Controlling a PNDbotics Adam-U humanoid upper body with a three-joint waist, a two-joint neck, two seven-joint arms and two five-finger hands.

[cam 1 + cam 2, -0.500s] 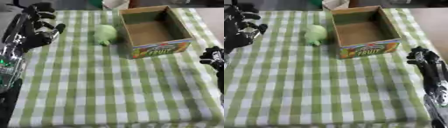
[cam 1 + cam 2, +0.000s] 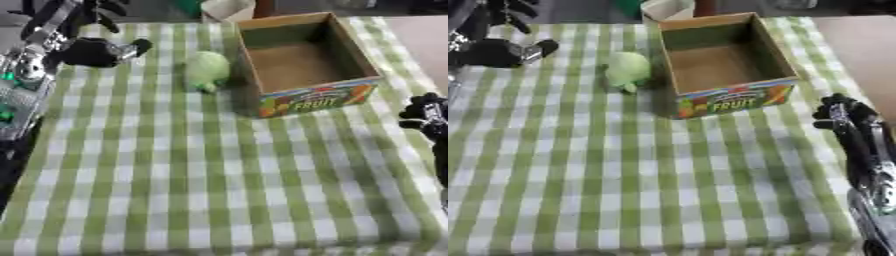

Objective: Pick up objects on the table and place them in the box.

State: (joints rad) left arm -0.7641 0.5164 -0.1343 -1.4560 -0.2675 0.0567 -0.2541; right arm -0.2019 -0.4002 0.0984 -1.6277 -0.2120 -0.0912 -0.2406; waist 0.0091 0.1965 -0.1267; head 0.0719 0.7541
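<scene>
Green pear-like object lies on the checked cloth, just left of the empty box's left wall. Left hand hovers far-left, right hand at right edge; finger positions unclear on both.

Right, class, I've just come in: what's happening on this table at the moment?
A humanoid robot is clearing a green checked tablecloth into a cardboard fruit box. The box is empty so far. One green, roundish thing lies on the cloth just left of the box, and nothing is touching it. The left hand is up near the far left of the table, some way from the green thing and holding nothing. The right hand sits idle at the right edge, beside the box.
</scene>
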